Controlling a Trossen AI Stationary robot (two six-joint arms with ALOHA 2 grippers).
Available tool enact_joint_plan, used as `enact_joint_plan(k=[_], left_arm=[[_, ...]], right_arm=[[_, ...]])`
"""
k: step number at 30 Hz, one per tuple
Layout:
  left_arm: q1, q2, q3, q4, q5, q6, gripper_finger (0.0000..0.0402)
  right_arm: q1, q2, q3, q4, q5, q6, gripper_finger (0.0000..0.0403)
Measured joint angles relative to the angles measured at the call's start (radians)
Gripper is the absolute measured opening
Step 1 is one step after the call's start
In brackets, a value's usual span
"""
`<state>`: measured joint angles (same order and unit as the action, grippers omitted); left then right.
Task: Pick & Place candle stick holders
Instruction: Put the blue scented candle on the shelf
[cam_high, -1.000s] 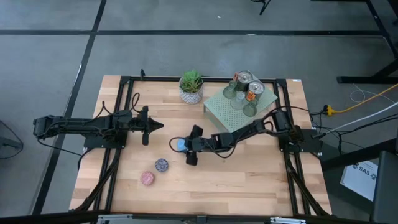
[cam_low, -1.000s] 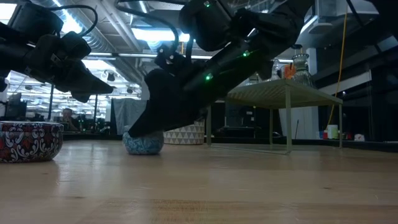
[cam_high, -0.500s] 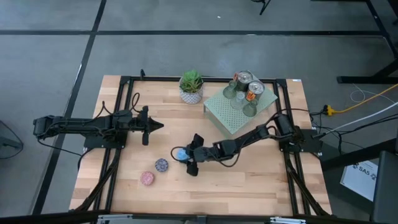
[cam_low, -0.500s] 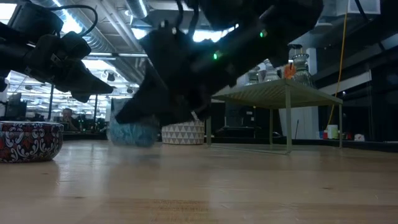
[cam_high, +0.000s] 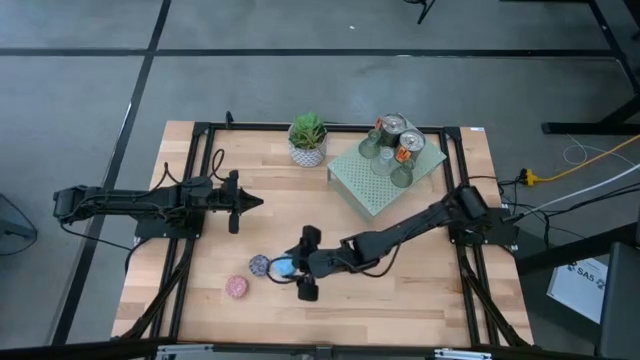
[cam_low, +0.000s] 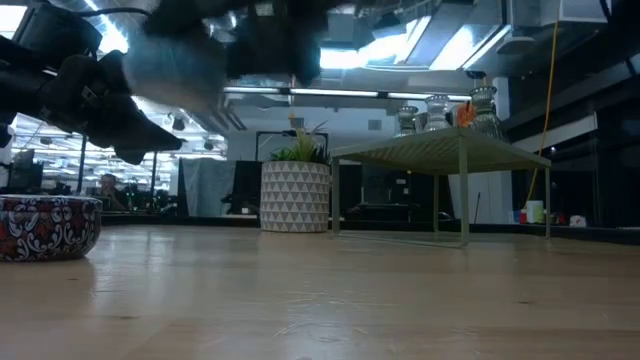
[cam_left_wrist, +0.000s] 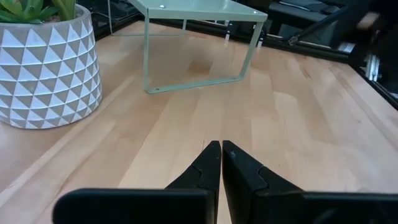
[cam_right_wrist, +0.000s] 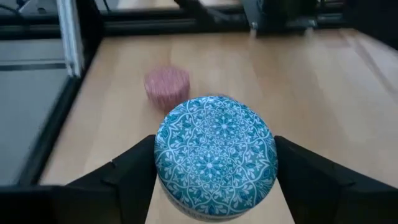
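The right tool (cam_high: 296, 270) grips the blue holder (cam_high: 285, 266) between its two fingers (cam_right_wrist: 121, 177), well above the desk (cam_high: 420, 290) at about the 7 o'clock part of the desk top in the high view. The right wrist view shows the blue holder (cam_right_wrist: 214, 149), its patterned top facing the camera and a dark finger pressed on each side.

Below the blue holder, on its 9 o'clock side, sits the purple mosaic holder (cam_high: 260, 264). The pink holder (cam_high: 237, 287) stands near, toward 8 o'clock. In the right wrist view the pink holder (cam_right_wrist: 166, 86) shows beyond the blue one.

The left tool (cam_high: 250, 203) hangs with its fingers (cam_left_wrist: 205, 168) pressed together and empty, at 9 o'clock on the desk, well apart from these holders.

At 12 o'clock stands a green plant (cam_high: 307, 139) in a white patterned pot. At 1 o'clock the pale green slab (cam_high: 365, 180) carries the remaining holders (cam_high: 394, 147), clustered at its far corner.
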<state>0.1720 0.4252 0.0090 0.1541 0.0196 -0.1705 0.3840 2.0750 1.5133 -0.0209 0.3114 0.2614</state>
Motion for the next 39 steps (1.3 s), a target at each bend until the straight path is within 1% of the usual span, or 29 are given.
enact_joint_plan(k=[4, 8, 12, 17, 23, 24, 29, 34, 36, 39], left_arm=[[0.0, 0.0, 0.0, 0.003, 0.0, 0.0, 0.0012], [0.0, -0.001, 0.0, 0.003, 0.0, 0.0, 0.001], [0.0, 0.0, 0.0, 0.0, 0.0, 0.0, 0.0008], [0.0, -0.001, 0.0, 0.0, 0.0, 0.0, 0.0011], [0.0, 0.0, 0.0, 0.002, 0.0, 0.0, 0.0011], [0.0, 0.0, 0.0, -0.001, 0.0, 0.0, 0.001], [0.0, 0.002, 0.0, 0.003, 0.0, 0.0, 0.0008], [0.0, 0.006, 0.0, -0.001, 0.0, 0.0, 0.0008], [0.0, 0.006, 0.0, 0.0, 0.0, 0.0, 0.0009], [0.0, 0.007, 0.0, 0.001, 0.0, 0.0, 0.0011]], right_arm=[[0.001, -0.035, 0.117, -0.232, 0.002, 0.012, 0.0281], [0.003, -0.061, 0.188, -0.342, 0.003, 0.002, 0.0281], [0.004, -0.11, 0.199, -0.36, 0.012, -0.016, 0.0281], [-0.001, -0.201, 0.199, -0.431, 0.11, -0.024, 0.0281], [-0.011, -0.336, 0.198, -0.545, 0.198, -0.034, 0.0281], [-0.014, -0.358, 0.198, -0.55, 0.221, -0.03, 0.0281], [-0.024, -0.449, 0.198, -0.692, 0.37, 0.036, 0.0281], [-0.037, -0.471, 0.198, -0.815, 0.458, 0.104, 0.0281], [-0.045, -0.471, 0.198, -0.87, 0.478, 0.133, 0.0281], [-0.07, -0.473, 0.174, -0.943, 0.522, 0.201, 0.0281]])
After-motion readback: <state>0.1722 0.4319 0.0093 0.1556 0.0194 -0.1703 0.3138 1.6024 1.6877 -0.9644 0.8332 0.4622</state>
